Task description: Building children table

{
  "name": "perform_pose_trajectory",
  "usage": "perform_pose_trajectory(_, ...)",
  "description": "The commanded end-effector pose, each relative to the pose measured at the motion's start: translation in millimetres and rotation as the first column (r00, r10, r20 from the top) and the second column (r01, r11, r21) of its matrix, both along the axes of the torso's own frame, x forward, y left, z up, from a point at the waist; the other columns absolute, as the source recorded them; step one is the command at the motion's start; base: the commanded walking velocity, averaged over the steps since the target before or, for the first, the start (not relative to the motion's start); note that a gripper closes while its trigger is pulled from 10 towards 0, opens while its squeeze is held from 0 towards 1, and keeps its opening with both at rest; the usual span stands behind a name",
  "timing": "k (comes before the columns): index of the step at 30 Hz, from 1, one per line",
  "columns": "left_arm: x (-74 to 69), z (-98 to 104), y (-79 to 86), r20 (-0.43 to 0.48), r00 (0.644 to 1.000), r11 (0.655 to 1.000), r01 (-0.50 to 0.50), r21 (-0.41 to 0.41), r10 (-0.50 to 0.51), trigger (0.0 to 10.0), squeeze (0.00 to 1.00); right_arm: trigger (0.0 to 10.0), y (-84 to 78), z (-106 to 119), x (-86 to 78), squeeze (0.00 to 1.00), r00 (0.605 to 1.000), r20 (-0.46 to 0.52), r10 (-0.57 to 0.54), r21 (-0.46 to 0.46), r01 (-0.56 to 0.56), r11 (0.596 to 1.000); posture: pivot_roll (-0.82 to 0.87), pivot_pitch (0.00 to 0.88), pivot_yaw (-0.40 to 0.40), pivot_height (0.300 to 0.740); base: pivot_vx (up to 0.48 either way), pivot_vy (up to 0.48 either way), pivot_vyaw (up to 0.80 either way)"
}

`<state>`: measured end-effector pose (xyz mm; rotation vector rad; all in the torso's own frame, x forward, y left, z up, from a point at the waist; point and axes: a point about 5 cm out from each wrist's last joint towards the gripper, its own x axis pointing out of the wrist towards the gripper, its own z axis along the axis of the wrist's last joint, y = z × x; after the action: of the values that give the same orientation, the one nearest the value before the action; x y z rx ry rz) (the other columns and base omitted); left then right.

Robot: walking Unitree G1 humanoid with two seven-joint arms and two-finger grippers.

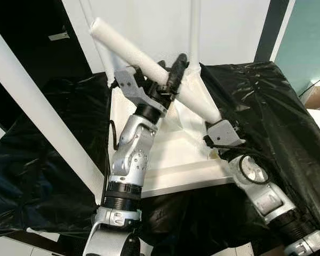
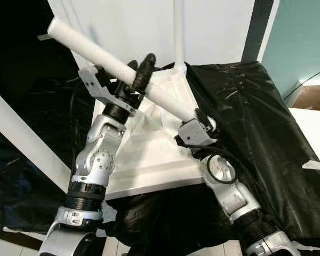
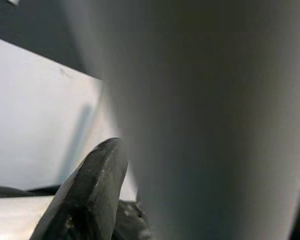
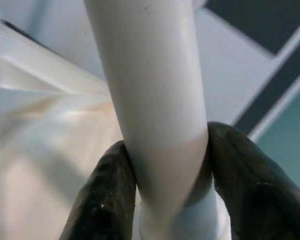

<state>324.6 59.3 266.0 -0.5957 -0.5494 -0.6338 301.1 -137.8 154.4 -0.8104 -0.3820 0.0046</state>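
Leg (image 1: 149, 66) fitting is being attempted: it is being gripped by left end effector (image 1: 173, 74) and right end effector (image 1: 216, 124), being aimed, likely, at tabletop (image 1: 176, 154) corner.

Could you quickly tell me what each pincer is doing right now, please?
Left pincer: closed around the white table leg, partway along it.
Right pincer: closed on the same leg, at its lower end.
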Motion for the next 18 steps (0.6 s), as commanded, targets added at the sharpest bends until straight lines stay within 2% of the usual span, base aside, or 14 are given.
perform_pose_trajectory(1, -1.8, 9.4, -12.0, -0.004, 1.0, 0.996, 0.021, -0.086, -0.021, 10.0, 0.0, 0.0, 3.5, 2.1, -2.0, 0.0, 0.997, 0.073, 0.003, -0.045, 0.001, 0.999, -0.13, 0.0, 0.121, 0.74, 0.0, 0.0, 0.0)
perform_pose_trajectory(2, -2.5, 9.1, -12.0, -0.001, 1.0, 0.996, 0.027, -0.088, -0.027, 5.6, 0.0, 0.0, 3.2, 1.8, -2.1, 0.0, 0.997, 0.081, 0.004, -0.054, 0.001, 0.999, -0.13, 0.0, 0.121, 0.74, 0.0, 0.0, 0.0)
perform_pose_trajectory(3, -2.5, 9.1, -12.0, -0.001, 1.0, 0.996, 0.027, -0.088, -0.027, 5.6, 0.0, 0.0, 3.2, 1.8, -2.1, 0.0, 0.997, 0.081, 0.004, -0.054, 0.001, 0.999, -0.13, 0.0, 0.121, 0.74, 0.0, 0.0, 0.0)
perform_pose_trajectory(4, -2.9, 9.2, -12.1, 0.001, 1.0, 0.995, 0.03, -0.092, -0.03, 0.0, 0.0, 0.0, 3.3, 0.9, -2.2, 0.0, 0.996, 0.09, -0.001, -0.057, 0.006, 0.998, -0.13, 0.0, 0.121, 0.74, 0.0, 0.0, 0.0)
perform_pose_trajectory(8, -6.4, 9.1, -13.3, 0.024, 0.998, 0.993, 0.066, -0.097, -0.064, 0.0, 0.0, 0.0, 7.9, -1.9, -4.6, 0.0, 0.993, 0.118, 0.026, -0.104, -0.014, 0.994, -0.11, 0.0, 0.115, 0.74, 0.0, 0.0, 0.0)
perform_pose_trajectory(9, -7.3, 9.2, -13.5, 0.031, 0.997, 0.992, 0.077, -0.1, -0.074, 0.0, 0.0, 4.2, 12.3, -4.6, -5.6, 0.0, 0.991, 0.128, 0.045, -0.128, -0.029, 0.991, -0.11, 0.0, 0.114, 0.74, 0.0, 0.0, 0.0)
perform_pose_trajectory(11, -7.3, 9.2, -13.5, 0.031, 0.997, 0.992, 0.077, -0.1, -0.074, 0.0, 0.0, 4.2, 12.3, -4.6, -5.6, 0.0, 0.991, 0.128, 0.045, -0.128, -0.029, 0.991, -0.11, 0.0, 0.114, 0.74, 0.0, 0.0, 0.0)
perform_pose_trajectory(12, -7.8, 8.8, -13.0, 0.037, 0.996, 0.991, 0.085, -0.099, -0.081, 0.0, 0.0, 10.0, 16.8, -6.4, -5.7, 0.0, 0.99, 0.125, 0.068, -0.139, -0.051, 0.989, -0.11, 0.0, 0.11, 0.74, 0.0, 0.0, 0.0)
perform_pose_trajectory(15, -7.8, 8.3, -12.4, 0.043, 0.996, 0.992, 0.088, -0.094, -0.084, 0.0, 0.0, 10.0, 22.4, -6.7, -4.2, 0.0, 0.99, 0.101, 0.1, -0.121, -0.088, 0.989, -0.11, 0.0, 0.109, 0.74, 0.0, 0.0, 0.0)
perform_pose_trajectory(16, -8.0, 8.0, -12.8, 0.052, 0.995, 0.993, 0.087, -0.076, -0.083, 0.0, 0.0, 10.0, 25.6, -4.3, -2.9, 1.0, 0.989, 0.06, 0.134, -0.08, -0.129, 0.988, -0.11, 0.0, 0.108, 0.74, 0.0, 0.0, 0.0)
perform_pose_trajectory(18, -8.0, 8.0, -12.8, 0.052, 0.995, 0.993, 0.087, -0.076, -0.083, 0.0, 0.0, 10.0, 25.6, -4.3, -2.9, 1.0, 0.989, 0.06, 0.134, -0.08, -0.129, 0.988, -0.11, 0.0, 0.108, 0.74, 0.0, 0.0, 0.0)
